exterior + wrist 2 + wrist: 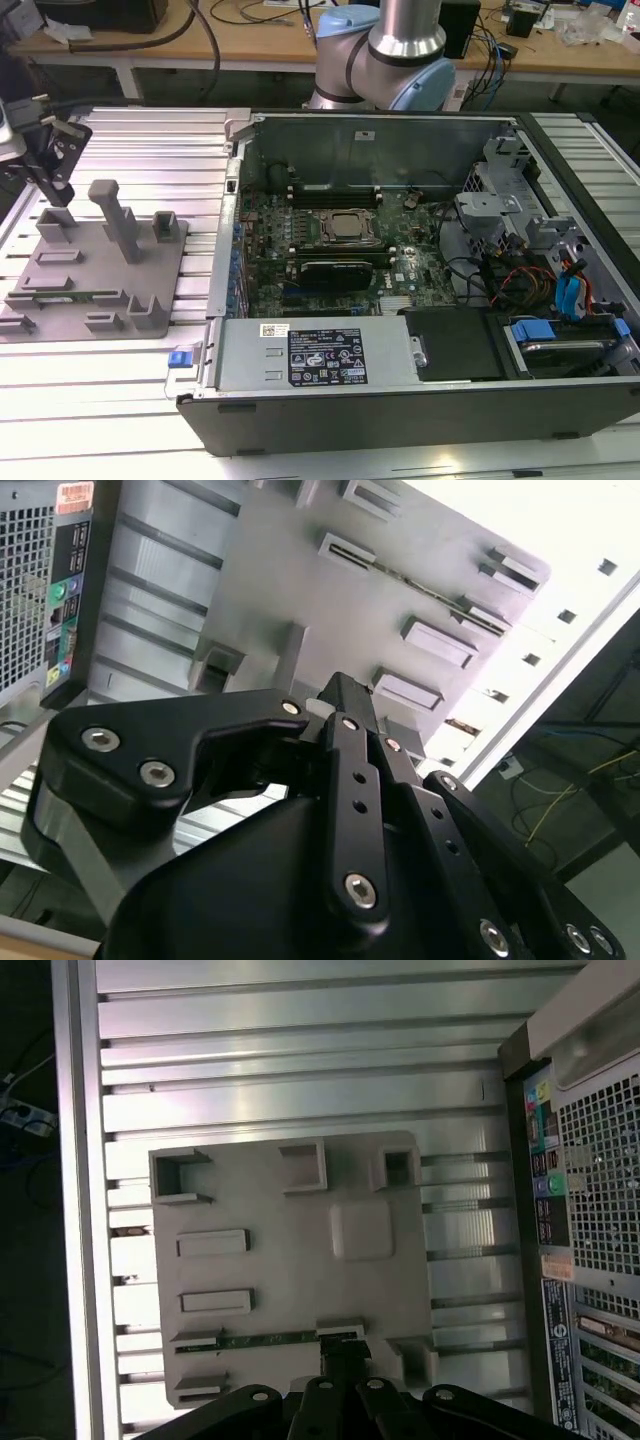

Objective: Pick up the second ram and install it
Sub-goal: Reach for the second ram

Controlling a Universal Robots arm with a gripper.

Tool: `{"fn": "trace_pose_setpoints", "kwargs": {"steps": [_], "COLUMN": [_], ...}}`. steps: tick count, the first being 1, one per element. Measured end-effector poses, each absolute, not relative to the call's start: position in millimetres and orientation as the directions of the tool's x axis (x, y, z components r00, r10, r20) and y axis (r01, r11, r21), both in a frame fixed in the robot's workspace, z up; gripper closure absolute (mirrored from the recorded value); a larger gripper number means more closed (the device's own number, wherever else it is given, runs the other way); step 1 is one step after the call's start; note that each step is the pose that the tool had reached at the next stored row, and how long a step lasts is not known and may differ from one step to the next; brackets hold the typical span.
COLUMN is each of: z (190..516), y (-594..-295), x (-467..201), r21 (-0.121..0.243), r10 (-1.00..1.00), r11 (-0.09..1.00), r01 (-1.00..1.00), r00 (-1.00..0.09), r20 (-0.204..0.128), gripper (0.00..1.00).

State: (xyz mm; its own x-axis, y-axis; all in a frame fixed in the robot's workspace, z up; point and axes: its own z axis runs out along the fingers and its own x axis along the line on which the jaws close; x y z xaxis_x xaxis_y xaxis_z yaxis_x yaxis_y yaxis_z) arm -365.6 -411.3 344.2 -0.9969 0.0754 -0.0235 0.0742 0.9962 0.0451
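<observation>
Second ram [265,1339] lies in grey fixture plate [300,1260] slot; jaws hover over plate, closed together, holding nothing.

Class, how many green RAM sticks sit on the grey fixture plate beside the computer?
1. The ram lies along the edge of the plate nearest the exterior camera. None seems hidden behind the plate's posts, though I cannot be sure.

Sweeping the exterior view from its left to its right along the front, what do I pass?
Second ram lying on the grey fixture plate → blue tab → labelled power supply → black cover panel → blue drive carrier.
</observation>
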Motion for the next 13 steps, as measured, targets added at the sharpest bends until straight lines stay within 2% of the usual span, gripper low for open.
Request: {"fn": "trace_pose_setpoints", "kwargs": {"steps": [13], "z": [322], "y": [-417], "x": [-388], "r21": [0.045], "r10": [0.075], "r11": [0.996], "r01": [0.074], "r00": [-0.997], "r20": [-0.023], "gripper": [0.92]}}
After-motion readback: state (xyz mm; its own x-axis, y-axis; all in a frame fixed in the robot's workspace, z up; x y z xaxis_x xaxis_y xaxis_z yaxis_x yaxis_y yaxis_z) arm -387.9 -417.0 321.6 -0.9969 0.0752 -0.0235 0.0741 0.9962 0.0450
